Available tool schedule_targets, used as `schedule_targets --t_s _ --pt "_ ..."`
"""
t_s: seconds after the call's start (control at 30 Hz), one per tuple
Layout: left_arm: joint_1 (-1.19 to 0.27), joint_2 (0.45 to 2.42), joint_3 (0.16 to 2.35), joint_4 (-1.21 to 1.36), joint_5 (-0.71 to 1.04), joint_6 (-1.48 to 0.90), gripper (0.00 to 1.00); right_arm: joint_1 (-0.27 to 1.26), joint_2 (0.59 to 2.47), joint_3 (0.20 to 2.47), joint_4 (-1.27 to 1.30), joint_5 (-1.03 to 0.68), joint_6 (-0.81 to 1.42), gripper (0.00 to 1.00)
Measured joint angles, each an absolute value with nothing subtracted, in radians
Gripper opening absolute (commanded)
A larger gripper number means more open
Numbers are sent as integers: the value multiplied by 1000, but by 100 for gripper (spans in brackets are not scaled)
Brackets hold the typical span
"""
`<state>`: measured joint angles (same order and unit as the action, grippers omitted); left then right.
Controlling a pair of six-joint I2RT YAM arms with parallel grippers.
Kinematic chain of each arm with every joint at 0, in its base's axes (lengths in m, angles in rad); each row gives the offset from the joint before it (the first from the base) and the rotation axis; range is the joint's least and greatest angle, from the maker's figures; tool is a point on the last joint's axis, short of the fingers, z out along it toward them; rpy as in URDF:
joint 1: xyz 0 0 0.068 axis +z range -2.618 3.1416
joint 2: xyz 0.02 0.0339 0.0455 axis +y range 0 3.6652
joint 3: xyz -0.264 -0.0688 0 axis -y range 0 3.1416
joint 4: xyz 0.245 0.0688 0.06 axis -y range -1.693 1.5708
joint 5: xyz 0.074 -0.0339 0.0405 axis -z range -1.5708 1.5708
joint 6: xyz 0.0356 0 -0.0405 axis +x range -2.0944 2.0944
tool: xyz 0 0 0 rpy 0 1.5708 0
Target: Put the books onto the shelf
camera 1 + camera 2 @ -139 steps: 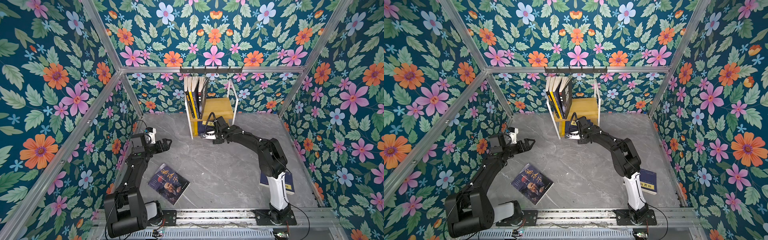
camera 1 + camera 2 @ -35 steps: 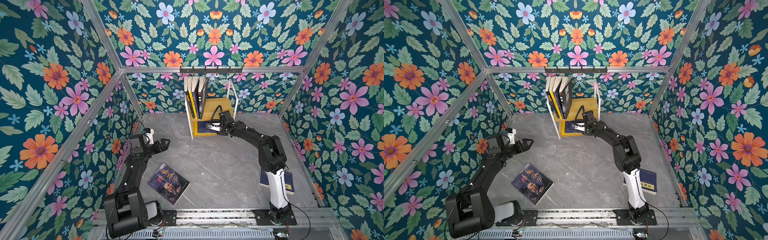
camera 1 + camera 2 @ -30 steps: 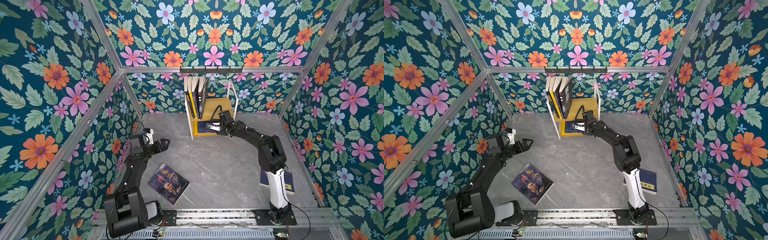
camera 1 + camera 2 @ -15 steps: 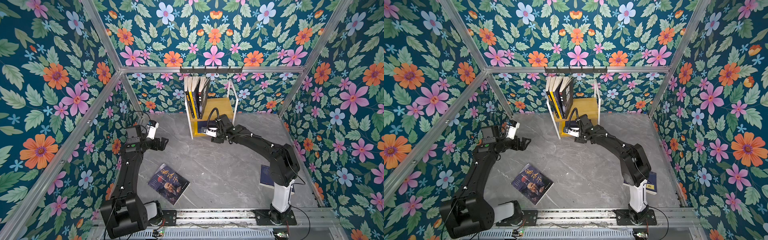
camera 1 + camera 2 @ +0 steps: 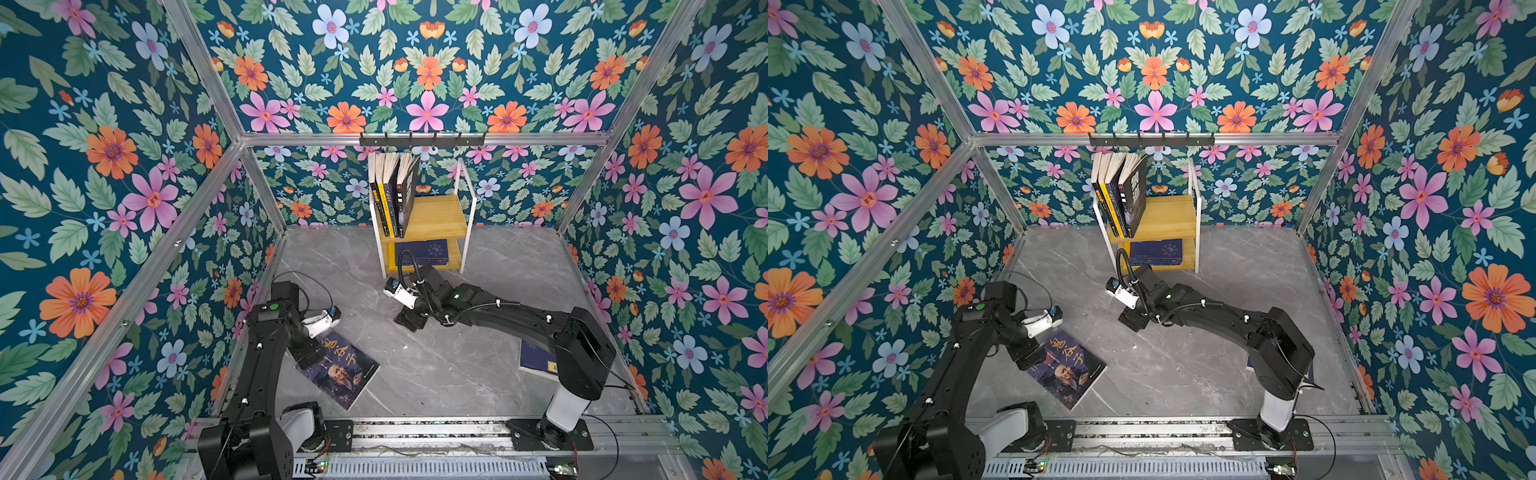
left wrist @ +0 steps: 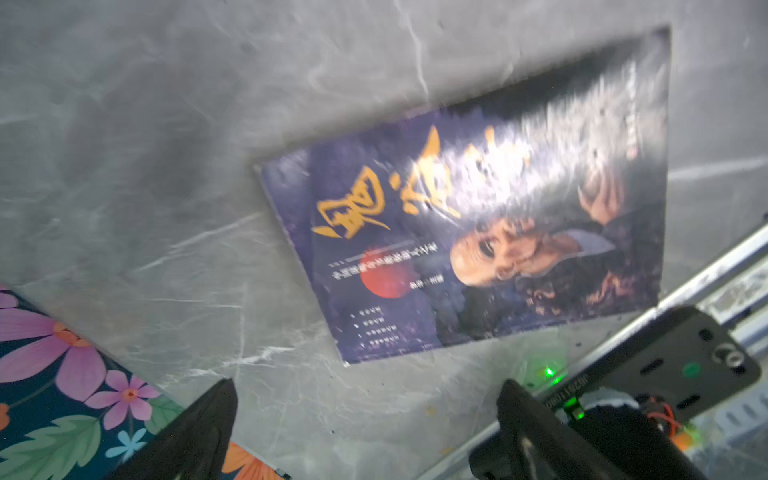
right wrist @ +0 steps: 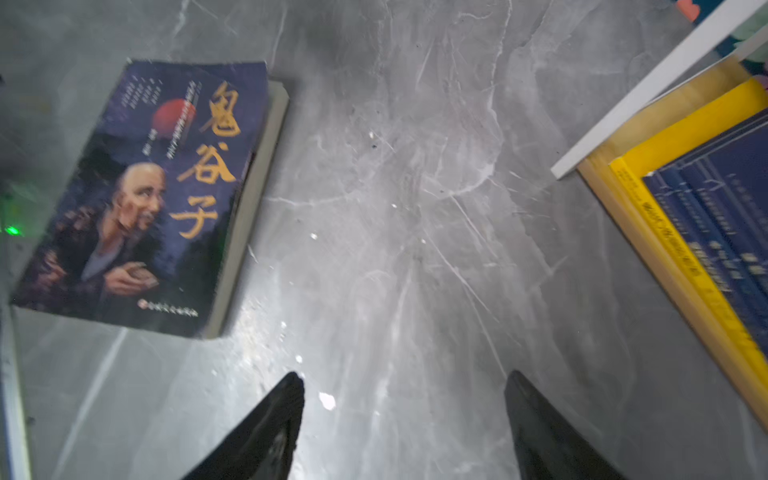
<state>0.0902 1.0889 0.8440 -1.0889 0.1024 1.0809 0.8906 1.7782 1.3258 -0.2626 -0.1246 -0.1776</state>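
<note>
On the left of the grey floor, my left gripper (image 6: pixel 368 388) hangs with its fingers spread wide and nothing between them. The old-man-portrait book (image 5: pixel 340 370) lies flat, cover up, just ahead of those fingers, its nearest corner pointing at the gap. In both top views its long axis slants from upper left to lower right, so it sits skew to my jaws. Finding: the left arm is the nearer one, and the wrist would need turning to square up on an edge. Toward the middle, my right gripper (image 7: pixel 403 378) is also parted and empty over bare floor, between that book and the shelf (image 5: pixel 432 216). The shelf holds standing books (image 5: pixel 392 191) above and a flat navy book (image 5: pixel 422 252) below. Far right, another navy book (image 5: pixel 536 359) lies half hidden under my right arm.
</note>
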Motion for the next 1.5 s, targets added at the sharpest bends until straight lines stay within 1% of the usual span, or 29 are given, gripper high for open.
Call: schedule_targets --t_s 0.1,0.2,0.4,0.5,0.6,0.73,0.93,1.07,1.13,1.2,1.3,1.4,1.5 --pt "63 1072 762 -1087 14 1106 100 930 1818 1326 -208 -129 -39 75" --pt "40 1065 700 -1050 -27 1108 100 965 1883 1366 -198 -136 62 74" --pt "-12 1077 591 -887 -28 1098 100 996 2008 1491 -222 -162 199 73" --pt "-26 1096 547 -808 -27 1100 100 991 2042 1516 -243 -169 240 73" --pt "-49 1112 542 -794 -26 1111 100 992 2062 1522 -257 -182 269 73" --pt "-123 1179 561 -794 -50 1123 100 972 2053 1484 -253 -212 320 72" --pt "-188 1333 646 -825 -79 1094 100 878 1983 1362 -224 -234 440 71" --pt "-218 1388 704 -763 -21 1091 100 864 1930 1303 -195 -247 479 71" --pt "-224 1390 734 -699 39 1082 100 860 1913 1284 -188 -250 491 71" --pt "-228 1392 768 -548 93 1058 100 851 1898 1267 -184 -249 503 71" --pt "-229 1334 823 -426 136 1011 100 842 1898 1267 -184 -247 517 71" --pt "-216 1268 865 -406 167 917 100 843 1913 1289 -179 -263 519 71" --pt "-163 1202 888 -414 218 783 100 844 1940 1325 -180 -282 519 71"
